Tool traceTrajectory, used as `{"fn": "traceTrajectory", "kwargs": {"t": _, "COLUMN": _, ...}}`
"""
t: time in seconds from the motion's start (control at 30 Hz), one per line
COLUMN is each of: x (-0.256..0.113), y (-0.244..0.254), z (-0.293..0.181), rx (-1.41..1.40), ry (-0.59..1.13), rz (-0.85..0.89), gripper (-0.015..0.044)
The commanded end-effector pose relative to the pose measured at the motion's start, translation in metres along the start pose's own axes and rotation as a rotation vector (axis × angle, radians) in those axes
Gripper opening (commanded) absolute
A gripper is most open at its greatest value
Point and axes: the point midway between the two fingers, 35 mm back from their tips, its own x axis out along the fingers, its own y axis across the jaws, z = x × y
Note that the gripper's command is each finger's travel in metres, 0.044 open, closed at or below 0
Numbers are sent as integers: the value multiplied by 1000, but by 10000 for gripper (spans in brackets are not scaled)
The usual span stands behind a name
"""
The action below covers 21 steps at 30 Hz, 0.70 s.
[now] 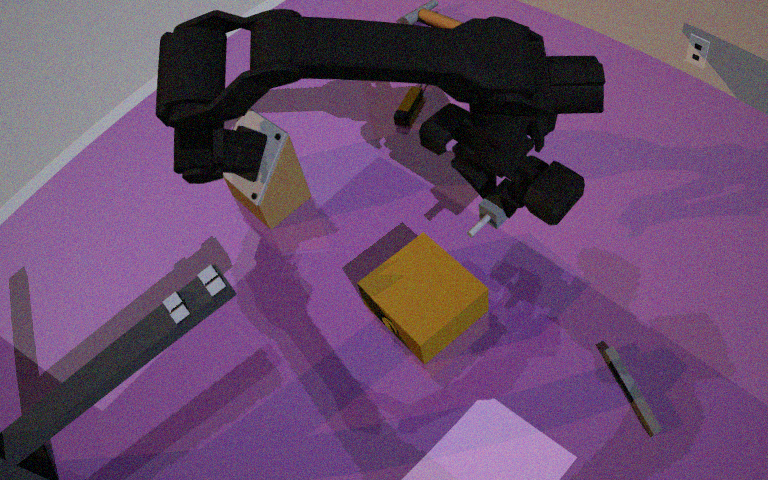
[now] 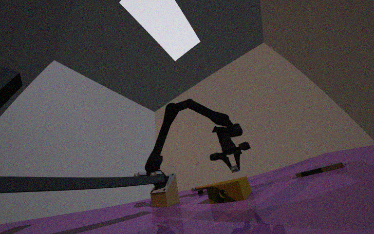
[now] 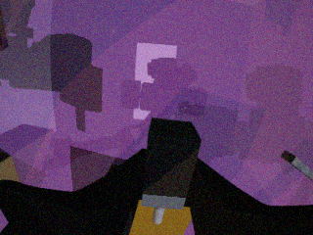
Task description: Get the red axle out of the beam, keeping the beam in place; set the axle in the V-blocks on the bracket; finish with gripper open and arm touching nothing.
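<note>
"Finger state?"
"Gripper fingers clamped on a small grey block — pale pin projecting — above the yellow block."
"Red axle location?"
"Cannot be identified. V-blocks: mounted on the dark bracket; no axle seated."
"Arm clearance?"
"Gripper and yellow block: apart."

Orange-handled hammer well apart from slim tool.
</note>
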Motion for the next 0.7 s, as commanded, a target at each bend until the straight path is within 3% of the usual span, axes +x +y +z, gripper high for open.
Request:
{"fn": "traceTrajectory", "kwargs": {"t": 0.0, "x": 7, "y": 0, "z": 0, "rx": -8, "ry": 3, "rz": -3, "gripper": 0}}
{"fn": "traceTrajectory", "kwargs": {"t": 0.67, "x": 40, "y": 0, "z": 0, "rx": -7, "ry": 5, "rz": -3, "gripper": 0}}
